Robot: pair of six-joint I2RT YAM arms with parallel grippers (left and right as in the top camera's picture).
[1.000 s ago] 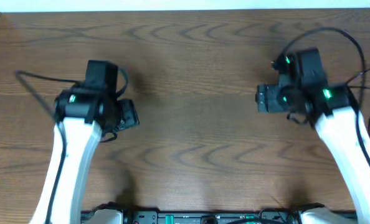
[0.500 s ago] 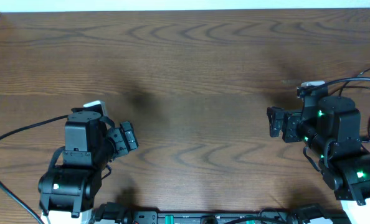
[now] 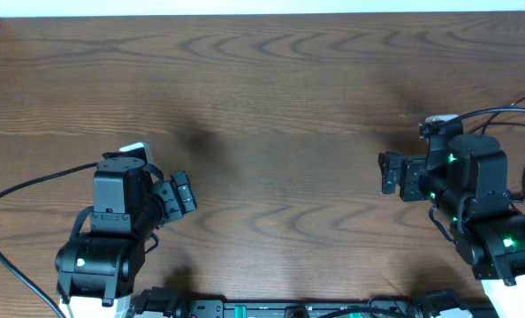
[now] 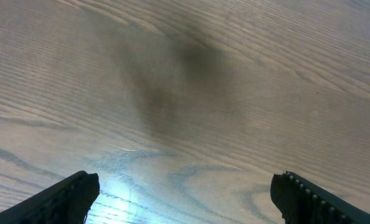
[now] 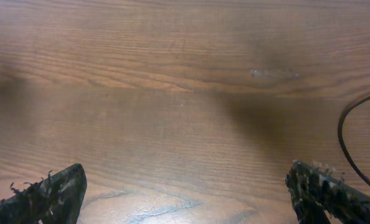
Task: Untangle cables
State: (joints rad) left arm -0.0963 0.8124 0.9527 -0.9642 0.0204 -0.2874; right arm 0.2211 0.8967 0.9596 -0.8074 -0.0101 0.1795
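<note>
Brown wood-grain tabletop [image 3: 271, 88] fills every view, bare across its middle. On it the right claw [image 3: 388, 174] is spread wide and grasps nothing; in the right wrist view its two fingers [image 5: 45, 193] sit at the bottom corners with only wood between them. Far across the tabletop from the right claw, on the opposite side, the left claw [image 3: 185, 193] is likewise released and empty, its fingers [image 4: 66, 199] parted over plain grain and a soft shadow. Outward from the right claw, off to its right at the tabletop's edge, lies a thin black cord [image 5: 340, 130] in a loose curve. Several strands of it show there, but whether they are one looped cable or two is hidden by the frame edge. No white cord and no silvery plug end can be seen, and it cannot be ruled out that part of this wiring belongs to the right arm. Judging by its slack bend, the cord is light, limp and likely to slide on the smooth wood. A good hold would be a pinch on a free run of the curve, fingers brought down to the tabletop. The count is two arms, two claws and several visible strands.
</note>
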